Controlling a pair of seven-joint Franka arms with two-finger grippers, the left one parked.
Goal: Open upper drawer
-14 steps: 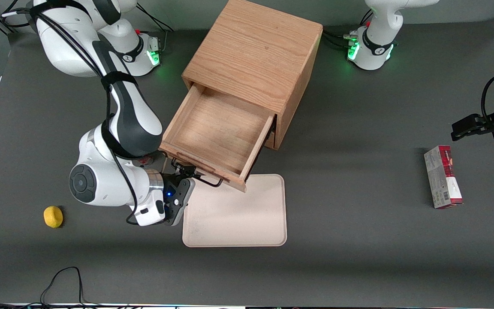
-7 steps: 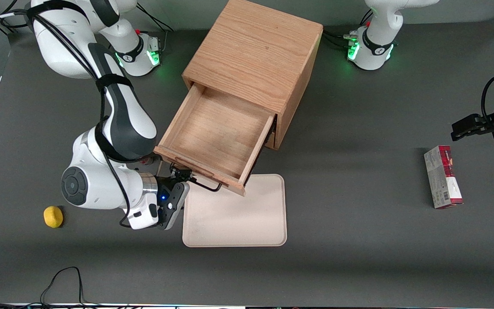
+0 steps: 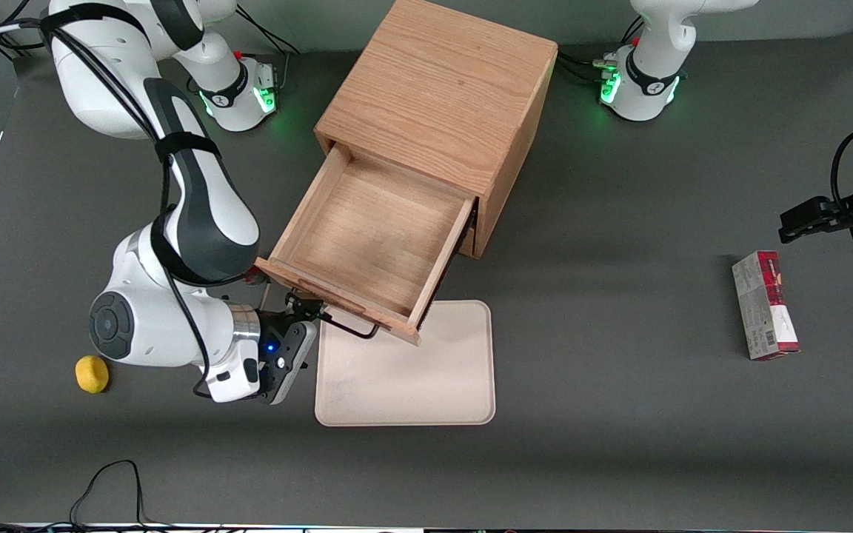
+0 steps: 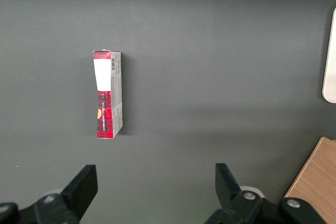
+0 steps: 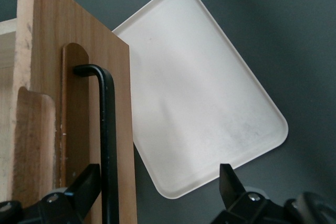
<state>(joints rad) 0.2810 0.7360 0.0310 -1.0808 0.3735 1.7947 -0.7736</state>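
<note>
The upper drawer (image 3: pixel 367 237) of the wooden cabinet (image 3: pixel 441 96) stands pulled far out, its plain wood interior empty. Its front panel (image 5: pixel 73 103) carries a thin black bar handle (image 3: pixel 349 326) (image 5: pixel 107 140). My right gripper (image 3: pixel 308 309) (image 5: pixel 157 187) is at the drawer's front, open, with its fingers spread wide. One finger (image 5: pixel 84 187) sits against the handle bar; the other finger (image 5: pixel 231 184) hangs over the table beside the tray. The drawer's front edge overhangs the tray's corner.
A beige tray (image 3: pixel 426 370) (image 5: pixel 199 93) lies on the table in front of the drawer. A small yellow object (image 3: pixel 91 373) lies toward the working arm's end. A red and white box (image 3: pixel 763 303) (image 4: pixel 107 95) lies toward the parked arm's end.
The drawer has slid farther out of the cabinet. My gripper has moved with the handle, nearer the front camera and toward the working arm's end.
</note>
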